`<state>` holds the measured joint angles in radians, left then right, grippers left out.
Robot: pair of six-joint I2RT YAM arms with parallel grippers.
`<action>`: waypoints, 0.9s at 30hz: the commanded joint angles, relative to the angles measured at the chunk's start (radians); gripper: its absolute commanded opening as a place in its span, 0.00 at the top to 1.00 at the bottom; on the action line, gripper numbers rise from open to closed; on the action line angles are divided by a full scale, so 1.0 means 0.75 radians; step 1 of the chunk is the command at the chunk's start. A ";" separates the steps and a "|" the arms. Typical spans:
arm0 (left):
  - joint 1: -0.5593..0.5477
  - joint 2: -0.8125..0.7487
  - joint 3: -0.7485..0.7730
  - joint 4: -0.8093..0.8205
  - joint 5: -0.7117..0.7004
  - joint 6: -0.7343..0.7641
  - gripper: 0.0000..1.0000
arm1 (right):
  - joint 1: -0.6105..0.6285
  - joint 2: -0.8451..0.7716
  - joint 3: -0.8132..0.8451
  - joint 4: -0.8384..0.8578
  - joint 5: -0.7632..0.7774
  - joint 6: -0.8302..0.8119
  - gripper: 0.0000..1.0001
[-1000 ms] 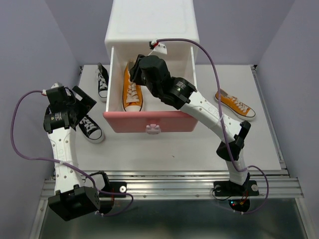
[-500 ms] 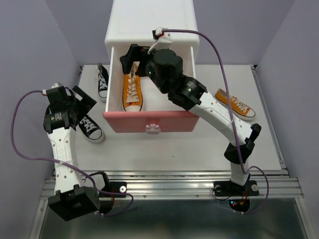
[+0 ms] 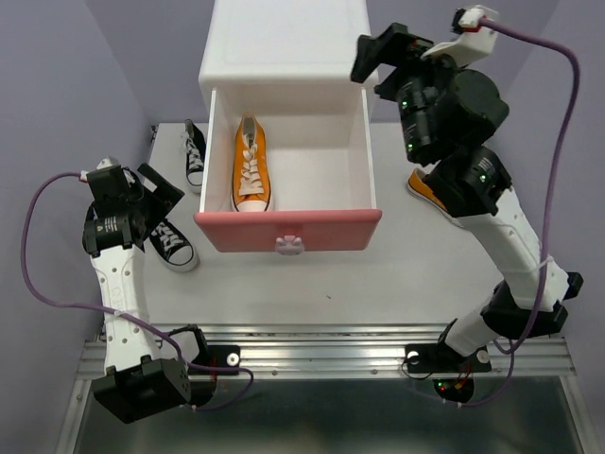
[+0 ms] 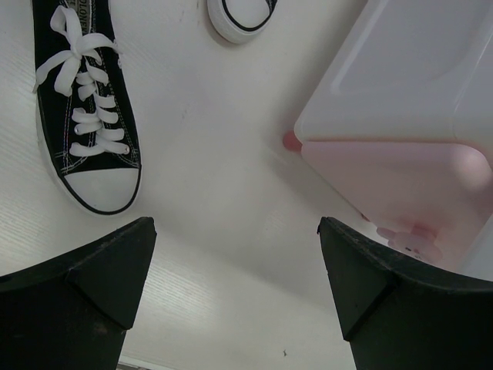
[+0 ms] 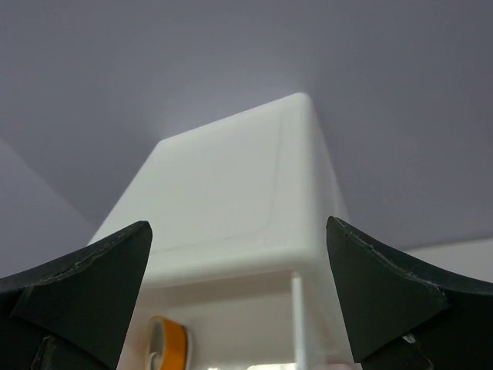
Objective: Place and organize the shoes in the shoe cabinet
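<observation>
We find no legible text, number, brand or sign in any view. Left wrist view: black sneaker [image 4: 88, 108] carries faint print at tongue top, cut by frame edge. We cannot read its characters.

Shoe count for you: four sneakers, one cabinet [image 3: 288, 43].
You've got two orange ones, an orange sneaker [image 3: 250, 165] in the cabinet's one open drawer [image 3: 288, 230] and another orange sneaker [image 3: 423, 187] right of the cabinet, plus two black sneakers [image 3: 194, 154] [image 3: 172, 243] left of it.
</observation>
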<state>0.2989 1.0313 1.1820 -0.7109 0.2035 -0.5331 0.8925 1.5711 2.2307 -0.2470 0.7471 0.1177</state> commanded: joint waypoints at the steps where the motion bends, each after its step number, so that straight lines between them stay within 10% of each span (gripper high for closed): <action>1: 0.004 -0.037 -0.038 0.048 0.015 -0.005 0.01 | -0.234 -0.111 -0.147 -0.034 0.119 0.047 0.00; 7: 0.004 -0.037 -0.067 0.050 0.019 -0.007 0.01 | -0.627 -0.091 -0.189 -0.429 -0.191 0.239 0.00; 13: 0.004 -0.044 -0.081 0.038 0.001 0.003 0.01 | -1.114 0.112 -0.176 -0.697 -1.093 0.188 0.00; 19: 0.004 -0.056 -0.101 0.015 -0.016 0.046 0.01 | -1.294 0.296 -0.215 -0.857 -1.331 -0.287 0.00; 27: 0.004 -0.103 -0.220 0.013 -0.012 0.073 0.01 | -1.384 0.443 -0.274 -0.847 -1.346 -0.400 0.00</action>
<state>0.2989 0.9901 1.0546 -0.7013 0.2012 -0.5095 -0.1310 1.8885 2.0144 -0.8906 -0.2100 -0.0864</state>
